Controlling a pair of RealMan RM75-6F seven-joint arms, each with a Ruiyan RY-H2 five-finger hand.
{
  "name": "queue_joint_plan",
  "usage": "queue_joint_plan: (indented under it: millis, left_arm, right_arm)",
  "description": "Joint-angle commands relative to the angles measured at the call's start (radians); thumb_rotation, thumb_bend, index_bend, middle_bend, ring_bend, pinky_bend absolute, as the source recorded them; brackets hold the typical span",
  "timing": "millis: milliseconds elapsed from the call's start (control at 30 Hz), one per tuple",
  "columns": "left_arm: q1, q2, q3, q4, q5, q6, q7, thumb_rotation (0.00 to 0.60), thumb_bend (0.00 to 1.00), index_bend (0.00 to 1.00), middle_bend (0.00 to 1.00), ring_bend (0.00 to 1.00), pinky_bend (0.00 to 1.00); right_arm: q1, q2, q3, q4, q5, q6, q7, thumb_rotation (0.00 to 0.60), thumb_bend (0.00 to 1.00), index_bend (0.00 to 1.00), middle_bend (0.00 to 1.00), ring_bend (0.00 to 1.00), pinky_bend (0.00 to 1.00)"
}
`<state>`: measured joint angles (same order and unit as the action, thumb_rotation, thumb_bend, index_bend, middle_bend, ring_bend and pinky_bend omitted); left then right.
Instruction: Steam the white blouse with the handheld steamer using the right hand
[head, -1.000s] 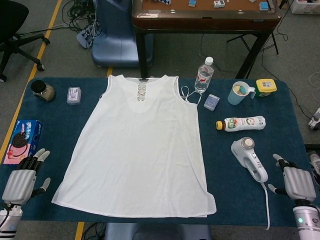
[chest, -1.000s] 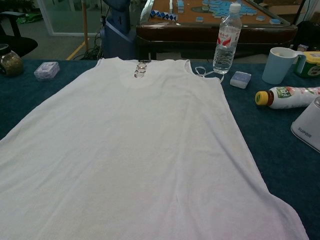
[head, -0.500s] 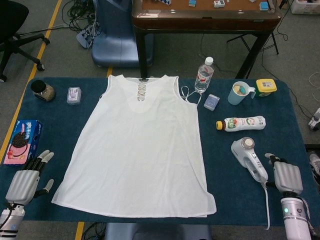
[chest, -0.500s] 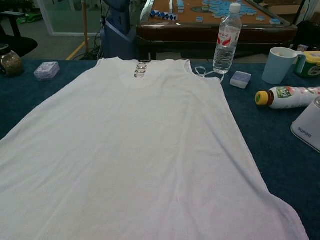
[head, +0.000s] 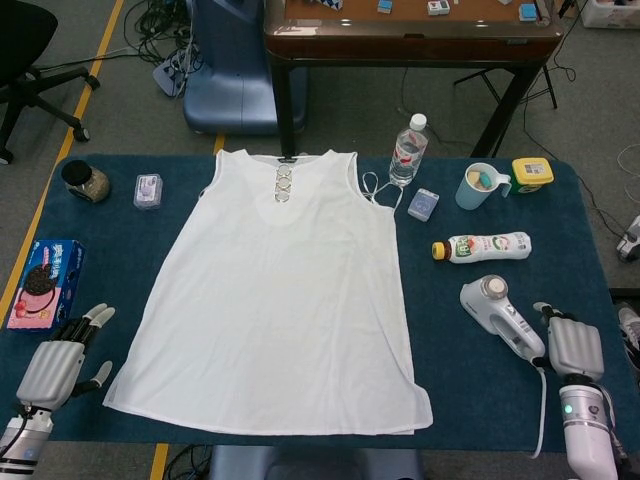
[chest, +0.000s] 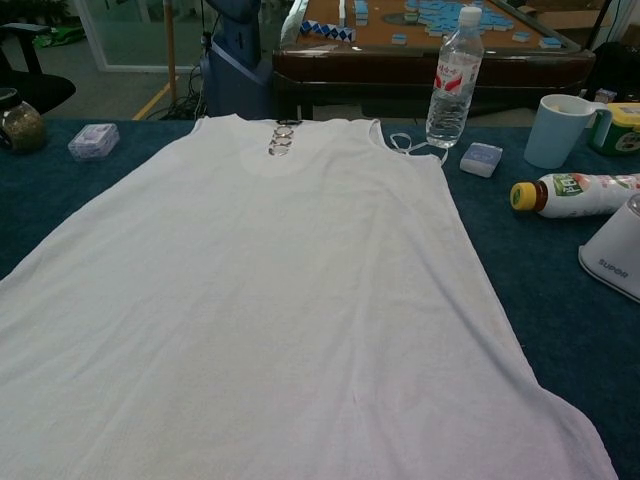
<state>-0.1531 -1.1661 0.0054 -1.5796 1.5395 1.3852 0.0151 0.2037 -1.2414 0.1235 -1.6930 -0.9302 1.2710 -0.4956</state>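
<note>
Head view shows our right hand (head: 574, 346) touching the handheld steamer (head: 503, 320) at four o'clock on the tabletop (head: 470, 390); whether its fingers grip we cannot tell. Left hand (head: 55, 366) open. White blouse (head: 280, 300) lies central, unsteamed.

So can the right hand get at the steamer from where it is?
Probably yes: the right hand sits right beside the steamer handle, nothing between them; contact is unclear.
</note>
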Motion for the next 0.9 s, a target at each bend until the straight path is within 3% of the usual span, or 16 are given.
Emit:
queue_joint_plan:
  millis: [33,500,733,900]
  left_arm:
    - [-0.003,0.001,0.002,-0.002,0.001,-0.006,-0.004,0.6,0.32,0.09,0.09,0.17,0.14]
    - [-0.009,0.003,0.007,-0.014,0.003,-0.013,-0.009,0.6,0.32,0.1,0.11,0.17,0.15]
    - [-0.007,0.009,0.009,-0.016,0.007,-0.005,-0.018,0.6,0.32,0.1,0.11,0.18,0.15]
    - [-0.006,0.007,0.012,-0.013,0.011,-0.003,-0.025,0.6,0.32,0.1,0.11,0.18,0.15]
  right_arm:
    - [0.012,0.006,0.015,0.028,0.032,-0.009,-0.008,0.6,0.23,0.24,0.36,0.29,0.44]
    - [0.11,0.002,0.045,0.131,0.124,-0.159,-0.022,0.6,0.25,0.25,0.37,0.3,0.44]
    - [0.124,-0.006,0.029,0.106,0.134,-0.159,-0.033,0.6,0.26,0.27,0.37,0.31,0.44]
    - [0.122,0.007,0.016,0.073,0.131,-0.14,-0.039,0.6,0.33,0.36,0.4,0.33,0.46]
